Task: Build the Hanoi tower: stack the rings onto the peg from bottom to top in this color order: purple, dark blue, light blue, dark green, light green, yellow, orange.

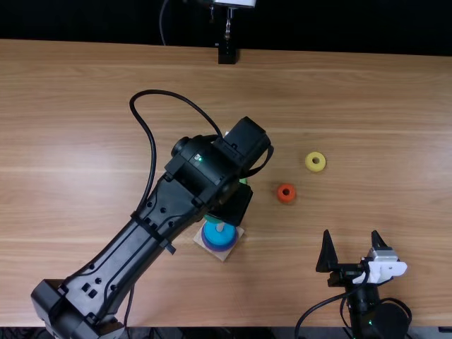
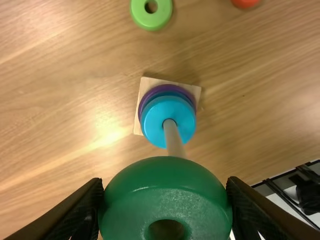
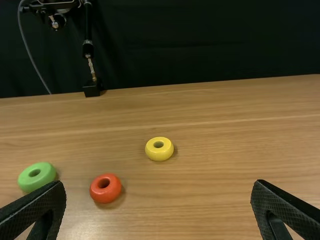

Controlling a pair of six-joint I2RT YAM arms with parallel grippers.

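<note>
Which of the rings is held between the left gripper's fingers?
The dark green ring, clamped in the left gripper. The light green, orange and yellow rings lie on the table, while the light blue one sits on the peg.

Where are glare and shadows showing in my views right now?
Left wrist view: a bright glare patch on the table beside the peg's base, small highlights on the dark green ring. Top view: pale sheen on the table's left part. Right wrist view: soft shadows beside the red ring and yellow ring.
</note>
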